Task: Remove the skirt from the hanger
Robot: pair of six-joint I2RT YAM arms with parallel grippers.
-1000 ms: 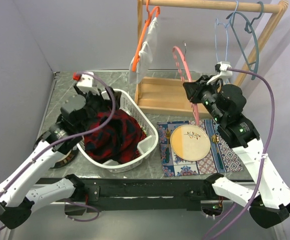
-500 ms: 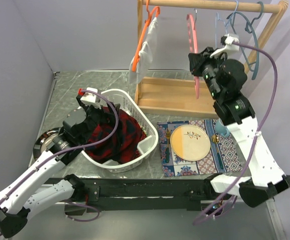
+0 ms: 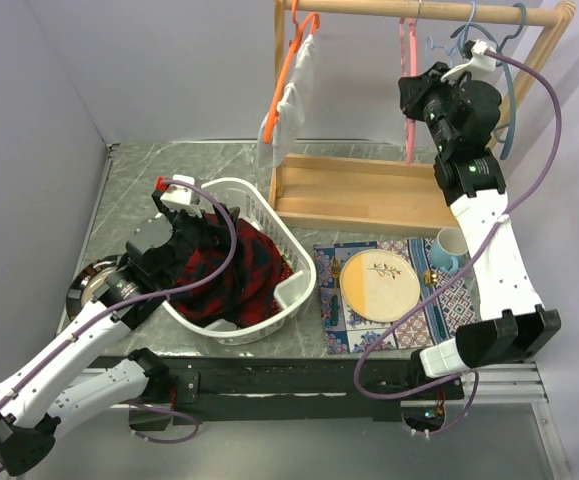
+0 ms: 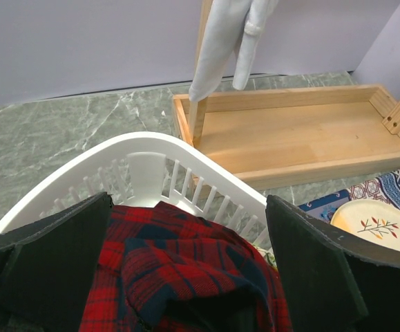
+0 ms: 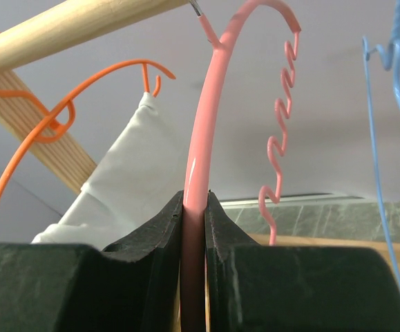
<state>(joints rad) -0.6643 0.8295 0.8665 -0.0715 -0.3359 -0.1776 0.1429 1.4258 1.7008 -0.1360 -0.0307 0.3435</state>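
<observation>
Jaws of the right gripper [image 5: 194, 207] are clenching on the hanger [image 5: 203, 124], pinching its pink bar with no gap on either side; only the wrist view is showing this close. From above, the same gripper [image 3: 416, 100] is reaching high beside the wooden rail [image 3: 449, 12], and the hanger [image 3: 409, 140] is hanging bare, with its top up at the rail. Whether the hook is resting on the rail I cannot tell.

Jaws of the left gripper [image 4: 186, 207] are standing spread wide and gripping nothing, hovering over the skirt [image 4: 186, 277]. The skirt is lying crumpled in the white basket [image 4: 151, 145], free of the hanger and well apart from it. The top view is placing the basket [image 3: 299, 270] on the table [image 3: 129, 175], left of a plate [image 3: 379, 285] and a cup [image 3: 449, 245]. An orange hanger [image 3: 287, 75] is carrying a white cloth [image 3: 284, 110] on the rail.
</observation>
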